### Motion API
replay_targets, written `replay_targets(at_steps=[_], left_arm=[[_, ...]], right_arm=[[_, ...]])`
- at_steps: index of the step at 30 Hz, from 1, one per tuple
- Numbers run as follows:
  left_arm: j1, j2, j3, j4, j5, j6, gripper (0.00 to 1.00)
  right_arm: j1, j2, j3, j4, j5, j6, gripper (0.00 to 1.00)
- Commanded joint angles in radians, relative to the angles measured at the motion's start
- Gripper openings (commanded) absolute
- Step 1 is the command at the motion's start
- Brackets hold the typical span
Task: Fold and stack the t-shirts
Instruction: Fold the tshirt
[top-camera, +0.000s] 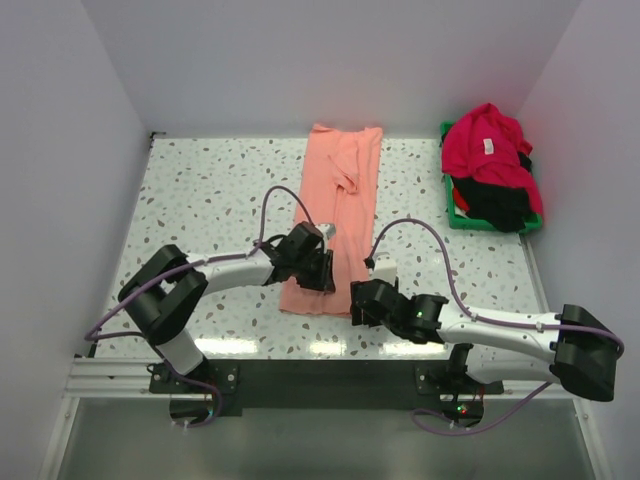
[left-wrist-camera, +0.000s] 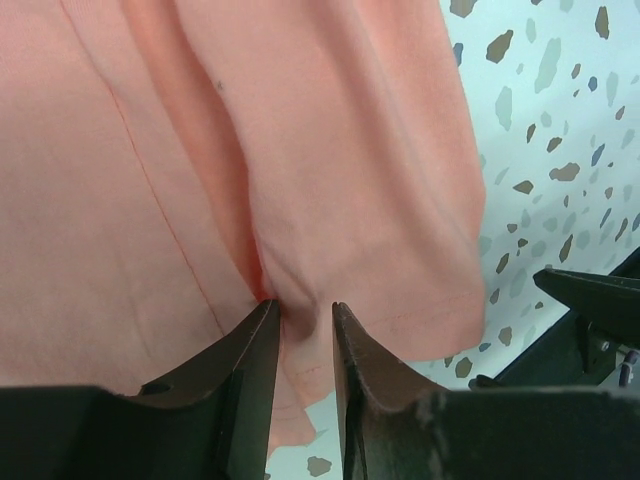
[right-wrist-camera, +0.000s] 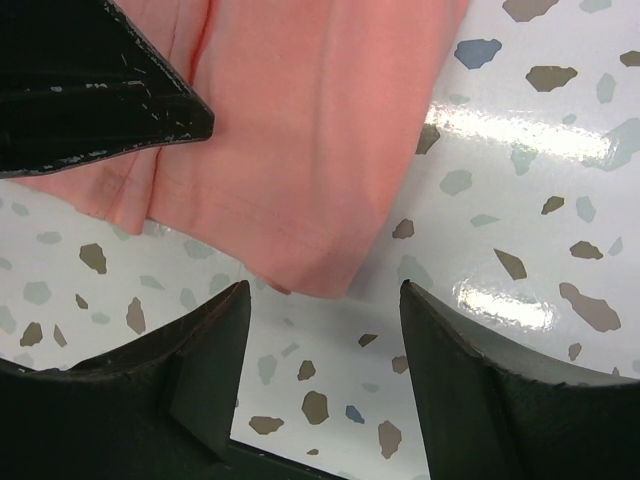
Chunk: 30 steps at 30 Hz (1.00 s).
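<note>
The salmon-pink t-shirt (top-camera: 335, 200) lies folded into a long strip in the middle of the table. My left gripper (top-camera: 318, 275) is at its near hem, and in the left wrist view (left-wrist-camera: 305, 312) its jaws are part open over a bunched fold of the pink cloth (left-wrist-camera: 300, 150). My right gripper (top-camera: 358, 300) is open just off the shirt's near right corner (right-wrist-camera: 300, 130), and in the right wrist view (right-wrist-camera: 325, 290) its fingers stand over bare table. The crimson red t-shirt (top-camera: 485, 145) lies on top of the black t-shirt (top-camera: 495, 200) at the far right.
The red and black shirts sit in a green bin (top-camera: 452, 215) at the back right corner. The table (top-camera: 200, 190) is white terrazzo with walls on three sides. The left gripper's finger (right-wrist-camera: 90, 100) shows in the right wrist view, close to my right gripper.
</note>
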Motion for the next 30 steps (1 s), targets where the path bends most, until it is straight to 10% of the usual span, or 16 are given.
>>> replay_targets(at_steps=[1,14,25,30], left_arm=[[-0.002,0.007,0.044,-0.008,0.018,0.037,0.32],[-0.003,0.041,0.045,-0.029,-0.005,0.055,0.40],[-0.006,0.021,0.079,0.021,0.127,0.021,0.02],[-0.006,-0.013,0.094,0.035,0.180,-0.015,0.02]], right_arm=[[0.006,0.000,-0.006,0.034,0.061,0.021,0.65],[0.004,-0.005,-0.015,0.038,0.061,0.025,0.66],[0.006,0.004,-0.038,0.062,0.061,0.026,0.66],[0.004,-0.037,-0.079,0.102,0.072,0.026,0.66]])
